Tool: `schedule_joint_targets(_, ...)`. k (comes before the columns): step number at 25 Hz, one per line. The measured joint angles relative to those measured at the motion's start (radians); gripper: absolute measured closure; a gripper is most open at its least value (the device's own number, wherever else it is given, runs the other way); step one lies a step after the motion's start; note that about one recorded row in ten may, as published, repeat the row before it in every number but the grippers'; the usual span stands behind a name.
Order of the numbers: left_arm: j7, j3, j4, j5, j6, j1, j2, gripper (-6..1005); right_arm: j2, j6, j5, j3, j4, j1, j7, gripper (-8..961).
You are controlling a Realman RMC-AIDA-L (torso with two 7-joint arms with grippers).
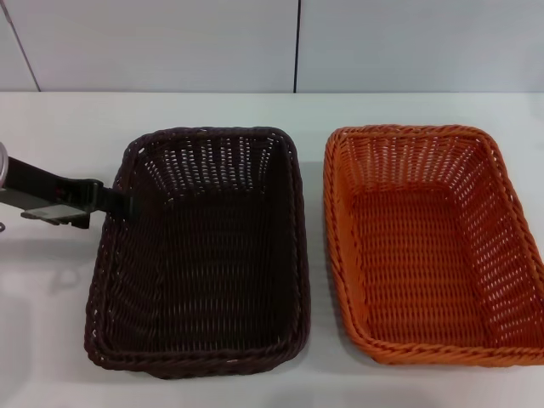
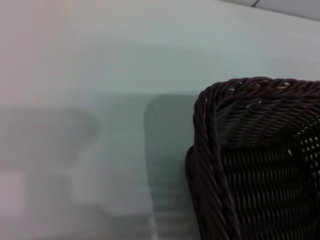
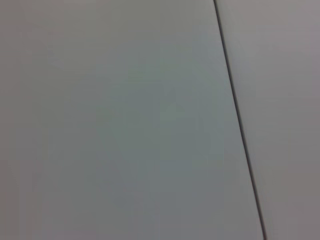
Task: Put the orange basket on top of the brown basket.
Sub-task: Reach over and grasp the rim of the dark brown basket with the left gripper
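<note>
Orange basket (image 1: 429, 242): prob light, stiff wicker; grab braided rim. Left gripper (image 1: 119, 204) at brown basket (image 1: 204, 251) rim, fingers' state can't tell. Right gripper unseen.

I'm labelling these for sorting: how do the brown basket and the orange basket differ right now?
Colour: the brown basket is dark chocolate, the orange basket bright orange. Place: the brown basket sits on the robot's left, the orange basket on its right, apart on the white table. Contact: the left gripper is at the brown basket's left rim; nothing is at the orange basket. Both are empty, upright, rectangular, woven and look alike in size.
</note>
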Motion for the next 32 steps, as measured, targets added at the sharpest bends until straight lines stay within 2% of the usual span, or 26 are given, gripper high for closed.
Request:
schedule_joint_targets(10, 0.011, 0.032, 0.073, 0.000, 0.042, -0.002, 0.001, 224, 0.007, 0.001, 0.000, -0.009, 0.001, -0.001, 0.000, 385)
schedule_joint_targets(14, 0.011, 0.039, 0.076, 0.000, 0.043, -0.003, 0.001, 239, 0.007, 0.010, 0.000, -0.009, 0.002, -0.002, 0.000, 385)
schedule_joint_targets(15, 0.010, 0.071, 0.085, 0.000, 0.044, -0.005, 0.001, 243, 0.007, 0.014, 0.000, -0.009, 0.002, -0.002, 0.000, 385)
schedule_joint_targets(24, 0.011, 0.090, 0.088, 0.003, 0.052, -0.006, 0.006, 278, 0.007, 0.025, 0.005, -0.009, 0.003, 0.000, 0.000, 385)
schedule_joint_targets(29, 0.011, 0.105, 0.087, 0.051, 0.045, -0.013, 0.003, 298, 0.007, 0.025, 0.005, -0.009, 0.004, 0.000, 0.000, 385)
schedule_joint_targets(32, 0.010, 0.113, 0.081, 0.060, 0.036, -0.016, 0.003, 398, 0.007, 0.025, 0.005, -0.009, 0.004, 0.000, 0.000, 385)
